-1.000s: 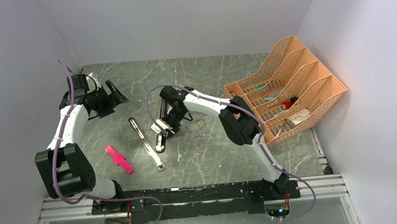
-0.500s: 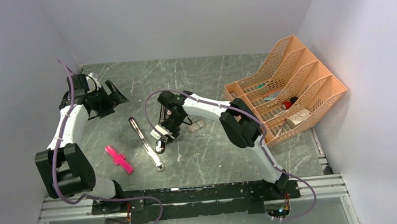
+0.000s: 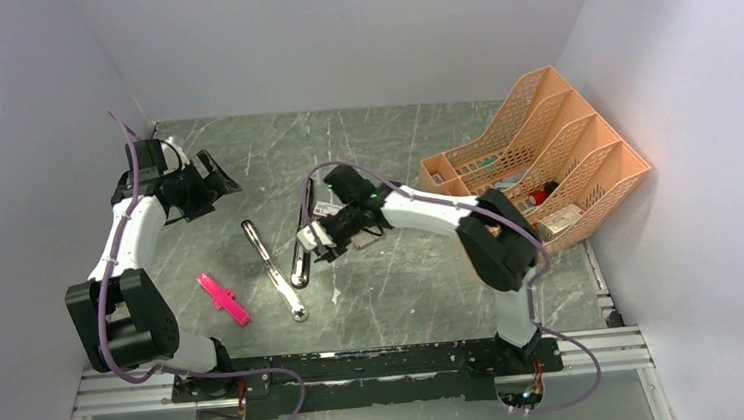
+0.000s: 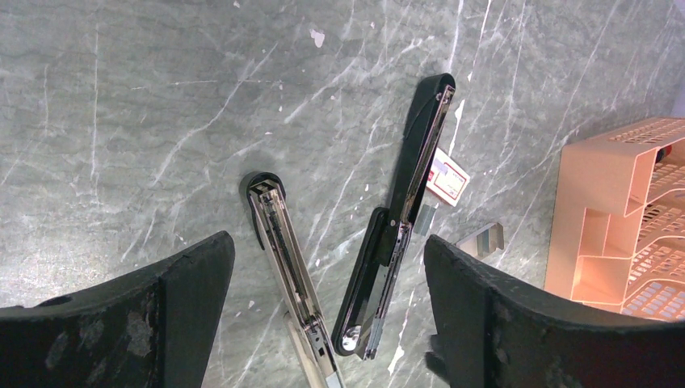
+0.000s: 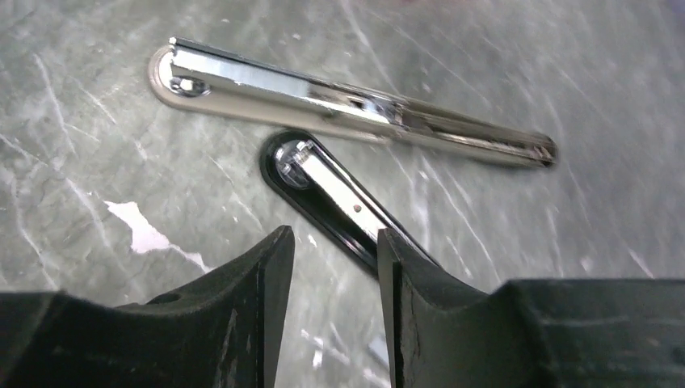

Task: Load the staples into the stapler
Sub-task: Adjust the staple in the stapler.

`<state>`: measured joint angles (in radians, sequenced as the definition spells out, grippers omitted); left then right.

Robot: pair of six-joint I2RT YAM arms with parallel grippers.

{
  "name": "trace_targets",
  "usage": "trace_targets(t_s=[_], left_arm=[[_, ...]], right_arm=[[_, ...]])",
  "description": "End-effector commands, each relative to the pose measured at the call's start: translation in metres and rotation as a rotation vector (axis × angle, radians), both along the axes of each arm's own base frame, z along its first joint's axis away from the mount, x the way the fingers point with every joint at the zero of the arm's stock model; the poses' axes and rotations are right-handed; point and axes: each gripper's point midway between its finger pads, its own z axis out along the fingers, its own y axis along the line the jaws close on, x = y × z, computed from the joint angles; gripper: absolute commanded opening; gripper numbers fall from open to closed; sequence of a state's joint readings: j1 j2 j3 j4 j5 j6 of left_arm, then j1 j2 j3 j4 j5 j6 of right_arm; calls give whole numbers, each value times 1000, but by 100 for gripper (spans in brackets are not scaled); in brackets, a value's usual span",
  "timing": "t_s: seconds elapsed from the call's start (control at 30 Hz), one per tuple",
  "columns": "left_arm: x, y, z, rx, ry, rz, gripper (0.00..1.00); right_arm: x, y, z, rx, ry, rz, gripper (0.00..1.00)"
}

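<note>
The right end effector (image 5: 329, 267), its matte black fingers slightly parted and empty, hovers over the glossy black stapler (image 4: 400, 218), which lies opened flat on the veined grey marble desk (image 3: 403, 278) beside a chrome rail (image 5: 355, 109). The left end effector (image 4: 323, 307) gapes wide, empty.

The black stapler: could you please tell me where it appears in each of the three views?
Top external: the black stapler lies opened out near table centre, partly under the right arm.
Left wrist: right of centre, running diagonally.
Right wrist: its rounded end sits at centre, just above the fingers.
Shared landmark: the silver-grey stapler lies beside it in all three.
</note>
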<state>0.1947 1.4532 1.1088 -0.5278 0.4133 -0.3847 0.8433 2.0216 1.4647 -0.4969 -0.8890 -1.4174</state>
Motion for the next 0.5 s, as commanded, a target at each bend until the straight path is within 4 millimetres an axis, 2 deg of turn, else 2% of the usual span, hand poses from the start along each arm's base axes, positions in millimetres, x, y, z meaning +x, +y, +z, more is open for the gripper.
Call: trace_targets(t_s=[0.0, 0.1, 0.13, 0.23, 0.37, 0.4, 0.47], left_arm=[[3, 0, 5, -15, -23, -15, 91], [3, -1, 5, -19, -24, -19, 91], [2, -1, 5, -19, -25, -19, 91], [2, -1, 6, -18, -27, -19, 91], [3, -2, 5, -21, -27, -21, 91], [3, -1, 5, -21, -27, -20, 91], [2, -2, 5, -21, -26, -21, 90]], right_arm=[[60, 4, 78, 296, -14, -381, 46], [68, -16, 86, 383, 49, -567, 46], [64, -25, 75, 377, 83, -615, 46], [69, -36, 72, 398, 205, -783, 45], [100, -43, 51, 260, 352, -1060, 46], [104, -47, 40, 205, 389, -1125, 46], [112, -50, 32, 164, 436, -1220, 48]])
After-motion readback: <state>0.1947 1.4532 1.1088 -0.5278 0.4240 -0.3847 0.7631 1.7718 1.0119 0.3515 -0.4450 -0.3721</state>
